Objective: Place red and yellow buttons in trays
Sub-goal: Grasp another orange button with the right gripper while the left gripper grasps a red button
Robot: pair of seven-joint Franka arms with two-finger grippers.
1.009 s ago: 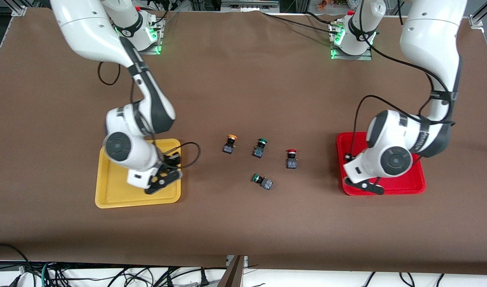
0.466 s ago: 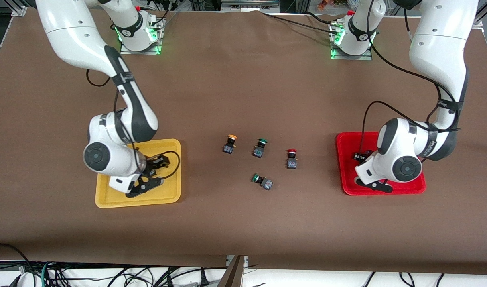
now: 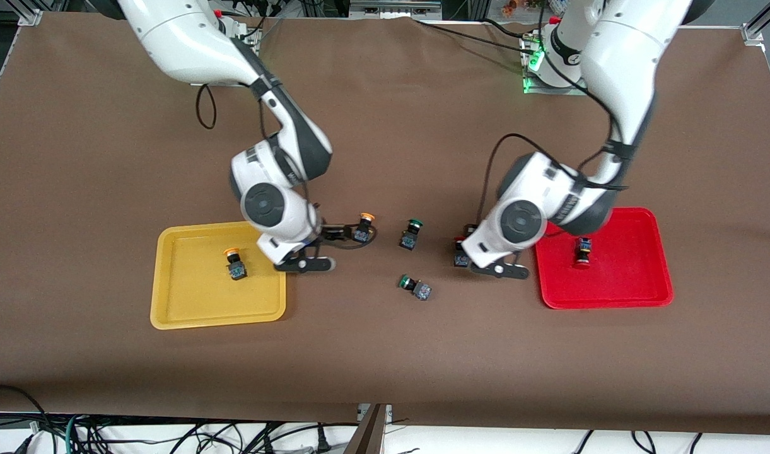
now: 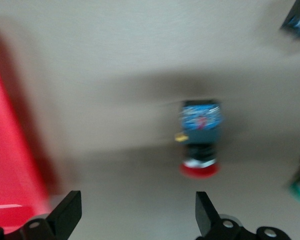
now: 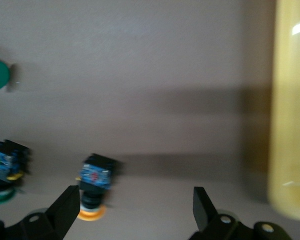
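The brown tabletop (image 3: 385,353) has wide bare room on every side of the work, so neither arm is crowded by an edge. The yellow tray (image 3: 189,309) lies toward the right arm's end and the red tray (image 3: 618,293) toward the left arm's end; each has a low raised rim that a carried switch must clear before it is let go.

The right end effector (image 3: 331,243) sits low between the yellow tray and the loose yellow button (image 3: 362,228), fingers spread wide and empty. The left end effector (image 3: 479,255) is low beside the loose red button (image 3: 460,251), also spread wide and empty.

One yellow button in the tray (image 3: 234,263) and one red button in the tray (image 3: 583,251) are already placed. Two green-capped switches, both on their sides, lie between the loose pair and should be left alone.

Each button looks light and rigid, likely to slide if nudged. The flat-sided dark body offers the surest hold; the round cap would probably slip
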